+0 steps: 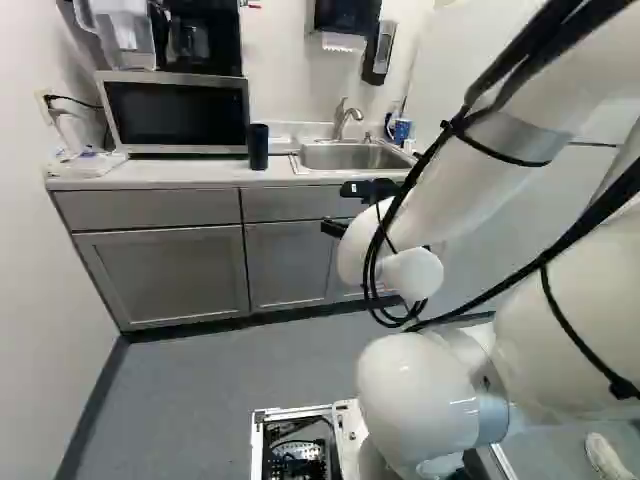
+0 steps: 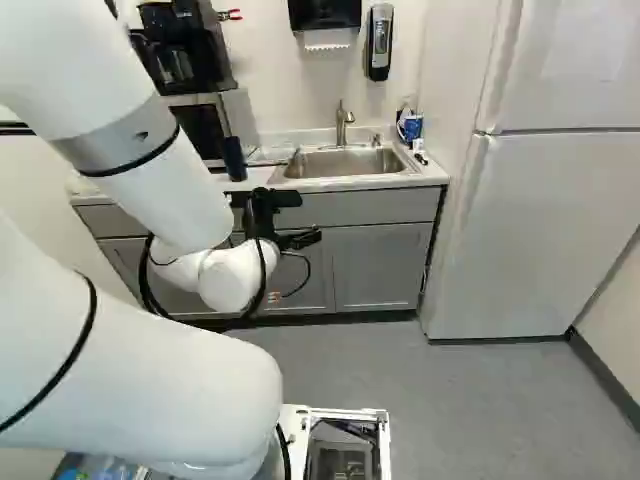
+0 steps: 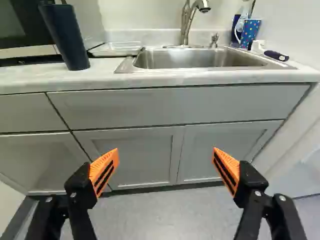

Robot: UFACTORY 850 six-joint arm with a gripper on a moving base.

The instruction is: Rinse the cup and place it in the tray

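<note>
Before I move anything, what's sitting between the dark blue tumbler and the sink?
A shallow, pale tray lies between the dark blue tumbler and the sink, set toward the back of the counter. The wrist view shows it.

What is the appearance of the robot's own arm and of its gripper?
The arm is white, with smooth, rounded joints and a grey band near the bends; black cables run along it, fastened with black ties. The gripper is black, with two fingers carrying ribbed orange pads marked by dark slots.
</note>
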